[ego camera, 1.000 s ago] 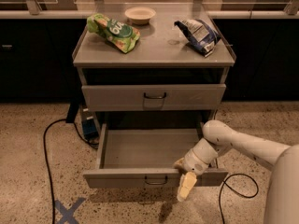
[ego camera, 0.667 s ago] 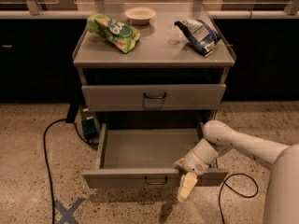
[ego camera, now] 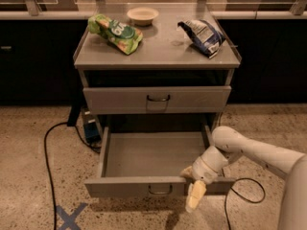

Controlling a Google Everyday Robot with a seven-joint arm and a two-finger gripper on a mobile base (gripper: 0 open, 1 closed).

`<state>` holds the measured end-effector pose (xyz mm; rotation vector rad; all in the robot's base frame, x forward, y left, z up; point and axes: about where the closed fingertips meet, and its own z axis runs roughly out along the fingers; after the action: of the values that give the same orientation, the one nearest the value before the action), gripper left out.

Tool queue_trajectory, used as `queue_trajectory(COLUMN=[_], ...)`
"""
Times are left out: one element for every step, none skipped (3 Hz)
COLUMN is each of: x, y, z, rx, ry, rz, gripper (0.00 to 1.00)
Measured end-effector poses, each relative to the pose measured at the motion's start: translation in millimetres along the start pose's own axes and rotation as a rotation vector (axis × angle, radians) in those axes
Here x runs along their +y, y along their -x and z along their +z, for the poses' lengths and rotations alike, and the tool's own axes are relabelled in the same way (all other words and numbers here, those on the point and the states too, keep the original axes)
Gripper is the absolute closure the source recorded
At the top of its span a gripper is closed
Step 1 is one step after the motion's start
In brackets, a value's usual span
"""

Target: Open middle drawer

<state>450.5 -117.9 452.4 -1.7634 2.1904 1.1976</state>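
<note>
Below the closed upper drawer [ego camera: 120, 99] of the cabinet [ego camera: 225, 87], the middle drawer [ego camera: 153, 155] is seen pulled well out toward the camera, its plain grey inside exposed and its small dark wire handle [ego camera: 159, 191] set at the centre of its front. At the right part of that front, just beside the handle, the claw [ego camera: 195, 195] is held over the drawer's front edge, its pale tip hanging down before the front panel. The claw is spread. The white arm [ego camera: 259, 152] is extended toward it from the cabinet's right side.

On the cabinet's worktop [ego camera: 163, 44] a green snack bag [ego camera: 115, 32] is laid at the left, a pale bowl [ego camera: 142, 16] is placed at the back, and a blue and white bag [ego camera: 204, 35] is laid at the right.

On the floor left of the cabinet a black cable [ego camera: 46, 152] is trailed, and a blue taped cross [ego camera: 69, 217] is marked nearer the camera.
</note>
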Motion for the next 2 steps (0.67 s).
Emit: queue_trajectory(x=[29,56], y=[-5,-9], z=[4,6], rx=[-0.021,-0.042], ry=[0.049,0.095], rz=[0.004,0.007], gripper=[0.00,0.00])
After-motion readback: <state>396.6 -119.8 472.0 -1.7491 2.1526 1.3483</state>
